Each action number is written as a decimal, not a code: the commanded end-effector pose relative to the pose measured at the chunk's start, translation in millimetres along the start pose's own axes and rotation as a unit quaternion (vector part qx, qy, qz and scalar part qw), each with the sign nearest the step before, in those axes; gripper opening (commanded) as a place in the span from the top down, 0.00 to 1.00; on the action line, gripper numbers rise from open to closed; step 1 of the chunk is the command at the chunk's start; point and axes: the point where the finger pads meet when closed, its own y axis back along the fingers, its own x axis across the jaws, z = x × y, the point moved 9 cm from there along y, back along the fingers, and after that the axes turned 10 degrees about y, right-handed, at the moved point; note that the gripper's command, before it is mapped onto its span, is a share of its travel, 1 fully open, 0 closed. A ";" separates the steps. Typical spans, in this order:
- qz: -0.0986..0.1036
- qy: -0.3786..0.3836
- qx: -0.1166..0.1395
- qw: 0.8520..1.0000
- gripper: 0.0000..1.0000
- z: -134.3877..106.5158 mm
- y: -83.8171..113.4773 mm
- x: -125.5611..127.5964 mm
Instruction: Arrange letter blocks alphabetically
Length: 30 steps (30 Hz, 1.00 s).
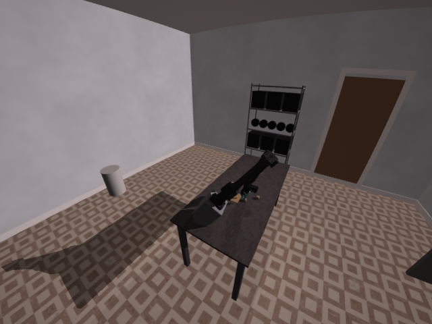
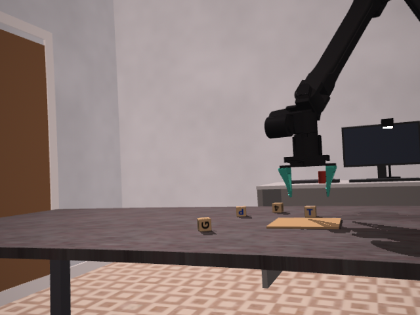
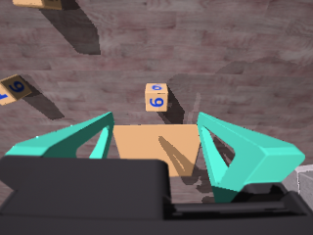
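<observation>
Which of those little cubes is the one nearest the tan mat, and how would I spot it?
Start at the dark table and find the flat tan mat lying under the open teal gripper. The cube sits just behind the mat's far edge. It alone shows a blue T on its facing side; the others show G, P and 4.

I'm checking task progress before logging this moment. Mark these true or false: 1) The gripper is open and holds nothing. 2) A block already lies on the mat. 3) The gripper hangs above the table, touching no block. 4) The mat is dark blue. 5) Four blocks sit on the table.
1) True: the gripper is open, with nothing between its teal fingers.
2) False: the mat carries no block; the T block stands just beyond its far edge.
3) True.
4) False: the mat is tan.
5) True: the G block, the P block, the 4 block and the T block, all on the table.
</observation>
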 end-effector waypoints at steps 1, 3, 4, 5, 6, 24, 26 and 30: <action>0.000 -0.013 -0.005 1.000 0.10 7.9 8.3 -4.3; 0.007 -0.004 -0.005 1.000 0.10 1.2 16.7 0.0; 0.008 -0.002 -0.004 1.000 0.10 0.3 19.5 0.5; 0.008 -0.003 -0.005 1.000 0.10 0.4 22.0 0.5; 0.009 -0.003 -0.005 1.000 0.10 1.2 24.9 1.7; 0.012 -0.020 -0.009 1.000 0.10 14.5 52.6 7.5; 0.013 -0.019 -0.008 1.000 0.00 13.3 52.4 8.0; 0.014 -0.017 -0.008 1.000 0.00 13.4 52.3 8.4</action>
